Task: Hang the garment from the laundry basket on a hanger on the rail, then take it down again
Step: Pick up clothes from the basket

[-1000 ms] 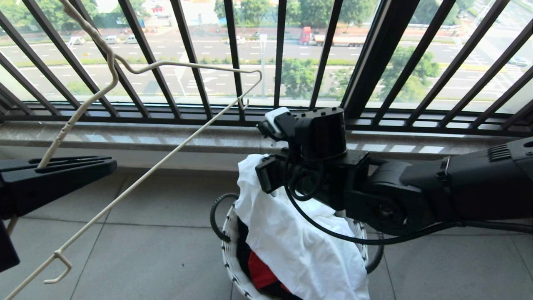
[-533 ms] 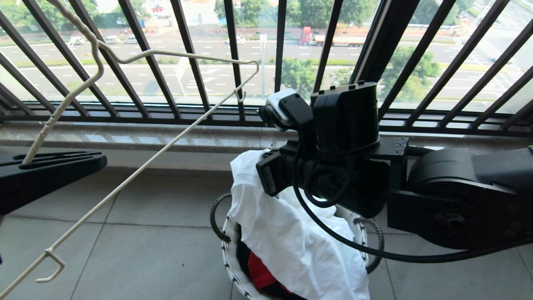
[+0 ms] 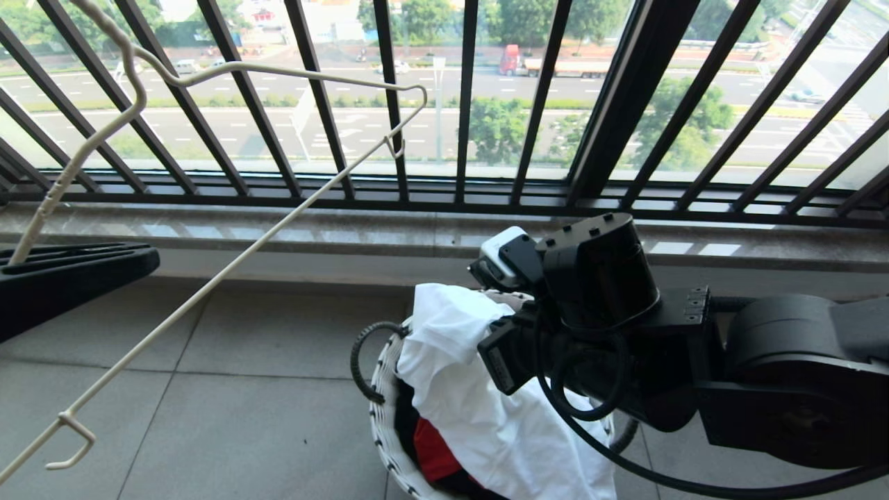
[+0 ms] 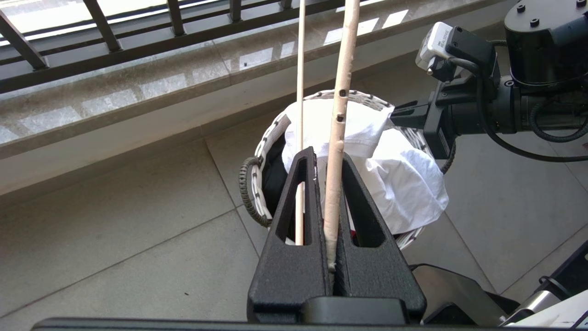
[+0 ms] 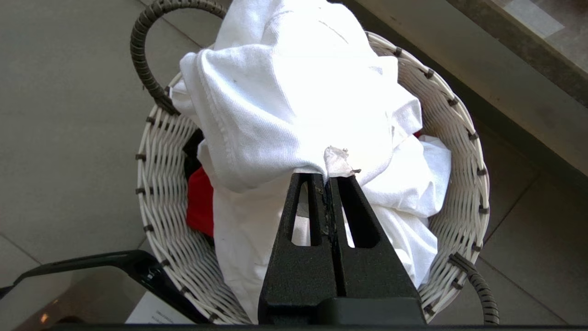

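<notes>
Tiled floor (image 3: pixel 243 389), hanger (image 3: pixel 229 260) slanting diagonally

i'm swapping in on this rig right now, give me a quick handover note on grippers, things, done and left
Left gripper: shut on one shoulder of the thin cream-white slim-rod hanger, held up at the robot's left in front of the black window bars.
Right gripper: shut on a fold of the white T-shirt garment, over the small round white woven laundry basket.
Garment: gathered up from the basket, most of it draped in and over the rim; a red garment lies beneath it.
Done: hanger in hand, garment pinched.
Left: lift garment clear, thread it onto the hanger, hang on the rail (not in view), then take it down.
</notes>
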### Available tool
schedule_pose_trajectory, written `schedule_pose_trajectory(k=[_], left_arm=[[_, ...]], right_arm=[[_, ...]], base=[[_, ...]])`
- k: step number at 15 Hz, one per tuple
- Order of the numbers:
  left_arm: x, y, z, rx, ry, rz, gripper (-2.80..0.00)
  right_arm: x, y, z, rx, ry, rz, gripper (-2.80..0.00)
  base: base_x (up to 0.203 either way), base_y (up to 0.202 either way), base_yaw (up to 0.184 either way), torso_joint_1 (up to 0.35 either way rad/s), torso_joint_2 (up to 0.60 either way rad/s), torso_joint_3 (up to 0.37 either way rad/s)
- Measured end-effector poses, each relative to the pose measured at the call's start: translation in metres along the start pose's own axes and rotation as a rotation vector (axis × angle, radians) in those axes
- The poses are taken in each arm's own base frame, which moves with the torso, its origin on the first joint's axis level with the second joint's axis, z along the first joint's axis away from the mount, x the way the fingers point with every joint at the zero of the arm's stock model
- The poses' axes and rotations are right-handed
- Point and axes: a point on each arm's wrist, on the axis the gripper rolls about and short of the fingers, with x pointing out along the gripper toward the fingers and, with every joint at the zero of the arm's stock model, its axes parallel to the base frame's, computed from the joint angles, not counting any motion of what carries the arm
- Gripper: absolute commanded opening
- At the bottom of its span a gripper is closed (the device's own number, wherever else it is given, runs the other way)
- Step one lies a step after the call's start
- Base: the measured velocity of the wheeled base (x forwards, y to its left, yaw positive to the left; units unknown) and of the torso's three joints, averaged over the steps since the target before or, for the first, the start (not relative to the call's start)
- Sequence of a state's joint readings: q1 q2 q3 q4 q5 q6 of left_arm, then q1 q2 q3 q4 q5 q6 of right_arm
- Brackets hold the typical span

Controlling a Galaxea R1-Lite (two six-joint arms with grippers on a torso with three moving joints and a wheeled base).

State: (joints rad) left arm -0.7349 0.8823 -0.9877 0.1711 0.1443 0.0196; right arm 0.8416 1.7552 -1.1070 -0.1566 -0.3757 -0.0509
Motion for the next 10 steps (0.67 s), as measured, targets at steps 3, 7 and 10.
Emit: schedule_pose_trajectory(k=[3, 7, 10], left_arm=[[0.001, 0.0, -0.001, 0.001, 0.004, 0.0, -2.8], [0.002, -0.001, -0.002, 0.002, 0.012, -0.003, -2.8], [0.002, 0.0, -0.002, 0.002, 0.011, -0.002, -2.8]], right_arm=[[-0.007, -0.021, -0.023, 0.003, 0.067, -0.047, -2.8], [-0.02, -0.033, -0.052, -0.015, 0.145, -0.07, -2.8], [-0.016, -0.045, -0.062, 0.005, 0.177, -0.089, -2.8]], base=[[0.0, 0.0, 0.0, 0.0, 0.0, 0.0], [0.0, 0.0, 0.0, 0.0, 0.0, 0.0], [0.0, 0.0, 0.0, 0.0, 0.0, 0.0]])
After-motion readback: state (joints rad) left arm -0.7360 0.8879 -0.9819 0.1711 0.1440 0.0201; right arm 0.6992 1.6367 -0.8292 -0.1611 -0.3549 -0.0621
